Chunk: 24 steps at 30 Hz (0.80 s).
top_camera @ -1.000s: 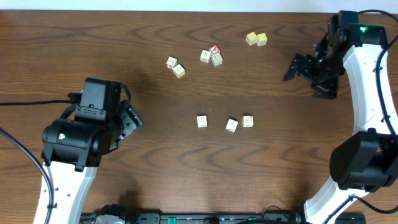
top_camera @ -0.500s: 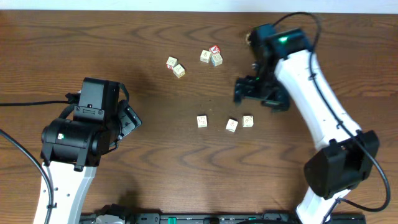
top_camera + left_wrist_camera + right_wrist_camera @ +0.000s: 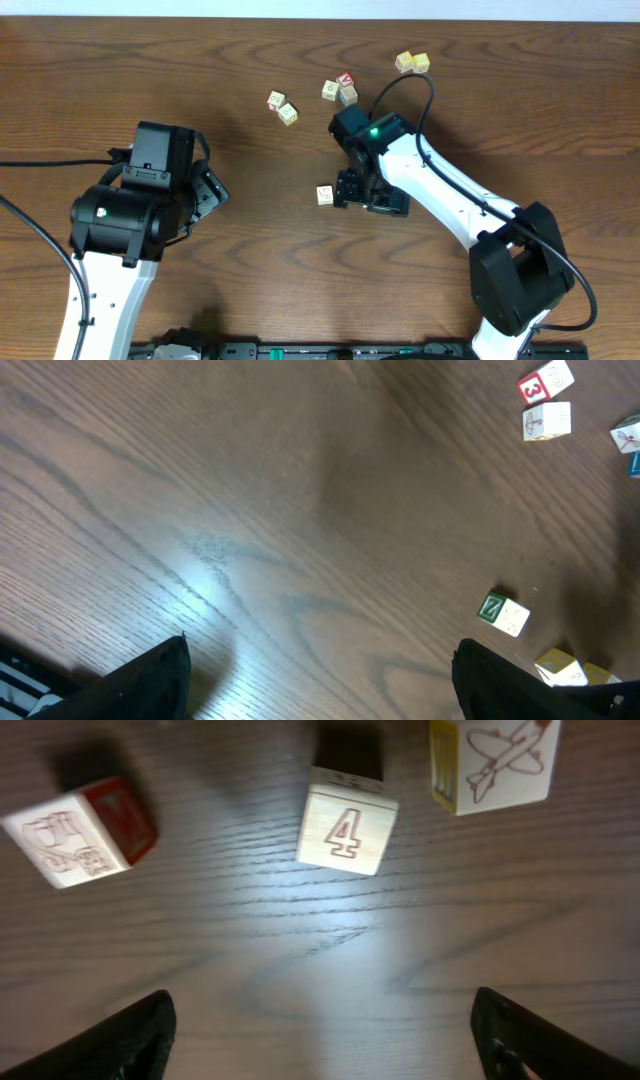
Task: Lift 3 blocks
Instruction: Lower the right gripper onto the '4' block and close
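Note:
Three small cream blocks lie in a row on the wooden table. In the right wrist view they are a block with a red side (image 3: 80, 832), a block marked 4 (image 3: 347, 828) and a block with an aeroplane (image 3: 495, 760). Overhead, only the leftmost block (image 3: 325, 195) shows; the right gripper (image 3: 370, 198) hangs over the other two and hides them. My right gripper (image 3: 325, 1040) is open, both fingers short of the blocks, with bare wood between them. The left gripper (image 3: 213, 190) (image 3: 320, 685) is open over bare table at the left, far from the row.
Other cubes sit at the back: a pair (image 3: 282, 107), a cluster with a red face (image 3: 340, 90) and two yellow-green ones (image 3: 412, 62). The left wrist view shows a red 3 cube (image 3: 545, 380), a green-faced cube (image 3: 505, 613) and a yellow one (image 3: 565, 668).
The right arm has swung from the far right edge to the table's middle and now hovers over the row of three blocks. The left arm has not moved.

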{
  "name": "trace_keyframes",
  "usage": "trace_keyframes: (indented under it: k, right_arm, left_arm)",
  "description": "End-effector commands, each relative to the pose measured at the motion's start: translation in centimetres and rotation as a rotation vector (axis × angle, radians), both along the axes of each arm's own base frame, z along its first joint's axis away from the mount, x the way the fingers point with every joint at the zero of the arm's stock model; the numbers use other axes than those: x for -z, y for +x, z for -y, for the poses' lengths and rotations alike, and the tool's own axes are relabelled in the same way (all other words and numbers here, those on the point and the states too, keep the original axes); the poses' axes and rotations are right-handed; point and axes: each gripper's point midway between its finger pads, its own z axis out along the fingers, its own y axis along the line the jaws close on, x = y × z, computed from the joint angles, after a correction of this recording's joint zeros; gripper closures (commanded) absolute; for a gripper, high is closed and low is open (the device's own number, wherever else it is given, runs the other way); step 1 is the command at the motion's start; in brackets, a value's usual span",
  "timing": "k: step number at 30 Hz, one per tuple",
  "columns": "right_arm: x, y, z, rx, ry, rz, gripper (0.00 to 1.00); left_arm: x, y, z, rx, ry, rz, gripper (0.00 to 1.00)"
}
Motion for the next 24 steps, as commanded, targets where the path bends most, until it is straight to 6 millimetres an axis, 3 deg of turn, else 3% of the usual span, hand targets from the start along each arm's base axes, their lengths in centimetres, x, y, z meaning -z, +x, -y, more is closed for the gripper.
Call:
trace_keyframes:
  k: [1,9,19,24]
  right_arm:
    - [0.8,0.6,0.7,0.054,0.000,0.039,0.25]
    - [1.8,2.5,1.8,0.097,0.007,0.090,0.33]
    - [3.5,2.1,1.9,0.113,0.001,0.100,0.33]
    - [4.7,2.6,1.5,0.098,0.035,0.134,0.41]
  left_arm:
    - [0.5,0.0,-0.4,-0.024,0.014,-0.022,0.16]
    - [0.7,0.1,-0.4,-0.024,0.016,-0.030,0.16]
    - [0.7,0.0,-0.4,-0.024,0.016,-0.034,0.16]
    - [0.7,0.0,-0.4,-0.024,0.016,-0.034,0.16]
